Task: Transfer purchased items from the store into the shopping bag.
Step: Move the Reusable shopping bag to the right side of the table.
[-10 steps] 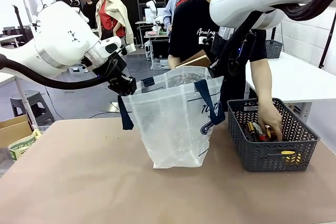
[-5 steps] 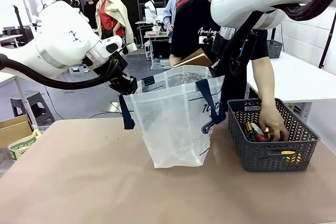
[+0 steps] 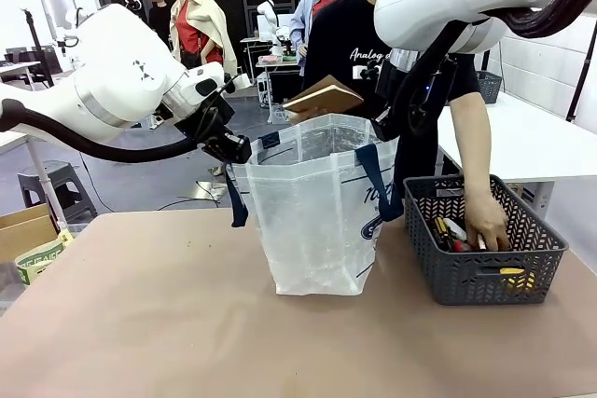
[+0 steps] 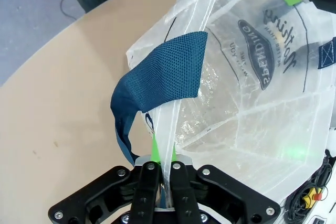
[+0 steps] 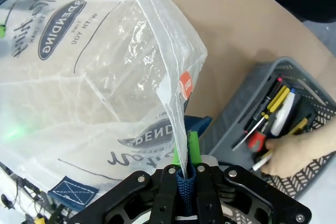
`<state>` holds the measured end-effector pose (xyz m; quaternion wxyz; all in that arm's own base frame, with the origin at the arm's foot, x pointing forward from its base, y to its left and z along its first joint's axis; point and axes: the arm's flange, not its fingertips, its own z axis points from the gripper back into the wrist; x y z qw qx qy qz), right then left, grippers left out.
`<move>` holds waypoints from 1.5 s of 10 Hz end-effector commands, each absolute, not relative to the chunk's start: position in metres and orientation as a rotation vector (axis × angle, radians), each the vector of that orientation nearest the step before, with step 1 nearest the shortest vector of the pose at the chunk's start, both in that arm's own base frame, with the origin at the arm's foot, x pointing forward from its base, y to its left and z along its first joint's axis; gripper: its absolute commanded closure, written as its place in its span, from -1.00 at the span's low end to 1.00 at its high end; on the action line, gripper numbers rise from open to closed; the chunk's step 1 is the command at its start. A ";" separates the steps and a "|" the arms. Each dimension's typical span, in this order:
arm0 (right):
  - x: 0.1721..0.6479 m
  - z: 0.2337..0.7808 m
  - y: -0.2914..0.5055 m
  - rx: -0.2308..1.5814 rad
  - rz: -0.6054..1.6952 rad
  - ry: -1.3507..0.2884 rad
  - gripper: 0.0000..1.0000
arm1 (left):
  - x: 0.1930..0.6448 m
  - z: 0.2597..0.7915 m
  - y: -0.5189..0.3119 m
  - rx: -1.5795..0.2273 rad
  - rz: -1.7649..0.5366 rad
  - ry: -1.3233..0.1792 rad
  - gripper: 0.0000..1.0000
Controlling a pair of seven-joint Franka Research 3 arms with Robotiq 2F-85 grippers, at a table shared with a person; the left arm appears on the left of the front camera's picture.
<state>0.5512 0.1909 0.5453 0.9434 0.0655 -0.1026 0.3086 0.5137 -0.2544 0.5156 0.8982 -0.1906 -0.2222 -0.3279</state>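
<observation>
My left hand [image 4: 163,156] and right hand [image 5: 187,153] each pinch tight on opposite top rims of the thin, floppy, slippery shopping bag [image 3: 312,216], stretched open between them, while a person holds a light, stiff brown notebook [image 3: 324,97] just above its mouth.

Beyond the right hand [image 5: 186,150], the basket [image 5: 233,121] is cut off by the frame edge, and the small items [image 5: 270,100] inside it include screwdrivers.
</observation>
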 end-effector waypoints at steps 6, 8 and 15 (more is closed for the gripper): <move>0.552 0.538 0.185 0.140 0.667 -0.227 1.00 | 0.512 0.510 -0.251 -0.355 -0.784 -0.463 1.00; 0.552 0.538 0.185 0.139 0.645 -0.241 1.00 | 0.512 0.510 -0.251 -0.364 -0.767 -0.460 1.00; 0.552 0.544 0.190 0.132 0.638 -0.212 1.00 | 0.513 0.514 -0.256 -0.367 -0.750 -0.468 1.00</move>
